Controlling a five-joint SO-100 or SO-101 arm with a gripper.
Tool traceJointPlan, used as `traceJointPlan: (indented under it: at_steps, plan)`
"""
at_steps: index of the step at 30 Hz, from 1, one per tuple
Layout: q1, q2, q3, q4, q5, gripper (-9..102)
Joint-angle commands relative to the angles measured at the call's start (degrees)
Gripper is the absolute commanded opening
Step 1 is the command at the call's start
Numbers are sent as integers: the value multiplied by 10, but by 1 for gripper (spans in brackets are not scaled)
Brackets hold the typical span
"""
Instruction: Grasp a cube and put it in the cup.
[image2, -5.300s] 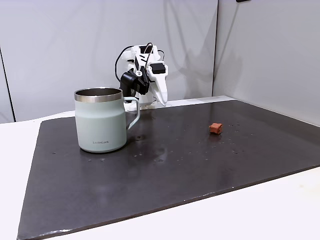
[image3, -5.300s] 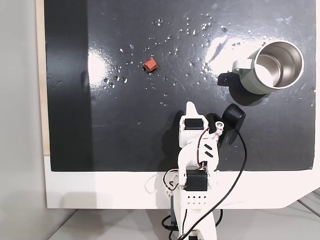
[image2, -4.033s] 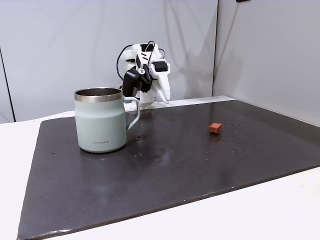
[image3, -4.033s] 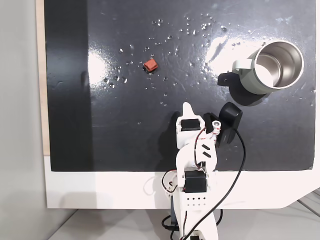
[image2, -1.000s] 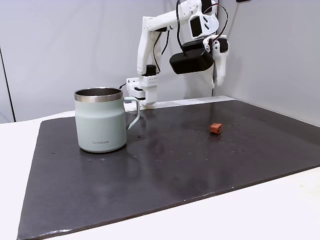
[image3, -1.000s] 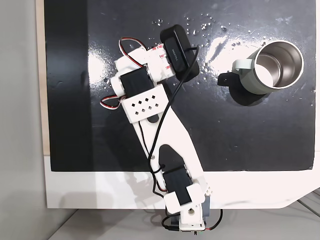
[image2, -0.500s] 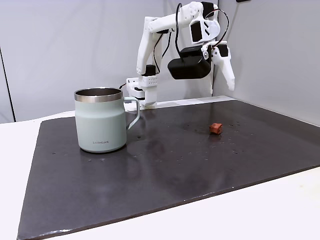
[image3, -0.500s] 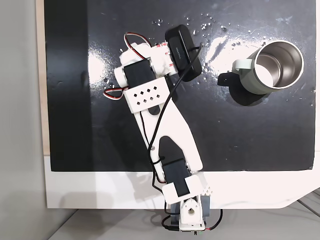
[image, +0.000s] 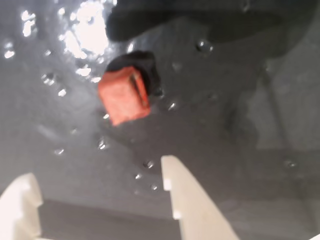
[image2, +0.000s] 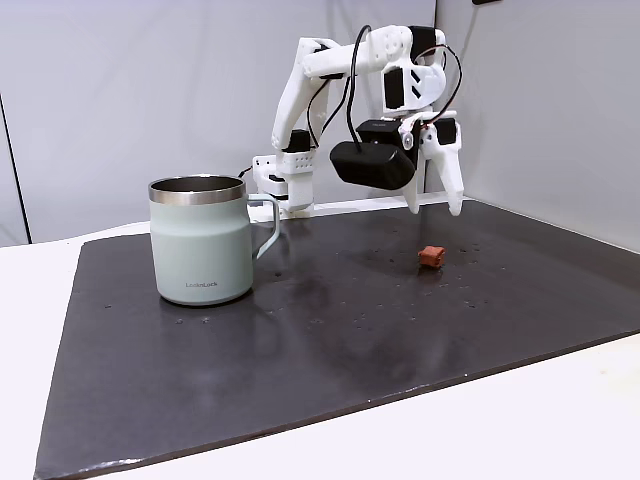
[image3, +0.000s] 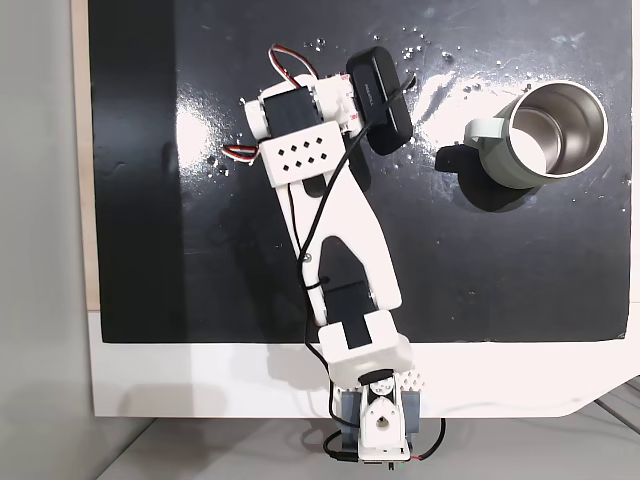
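Our gripper (image: 97, 182) hangs with its two white fingers spread apart and empty, above the dark mat (image2: 350, 340). Ahead of the fingertips in the wrist view, the cube (image: 123, 95) rests on the mat, untouched. The cup (image2: 201, 239) stands upright, well apart from it.
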Motion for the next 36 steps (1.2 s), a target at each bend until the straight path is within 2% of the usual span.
traceJointPlan:
  at_steps: [1, 26, 36]
  plan:
    - [6, -4, -45, 6, 6, 27]
    - [13, -188, -207, 73, 4, 26]
    - [14, -314, -374, 140, 2, 24]
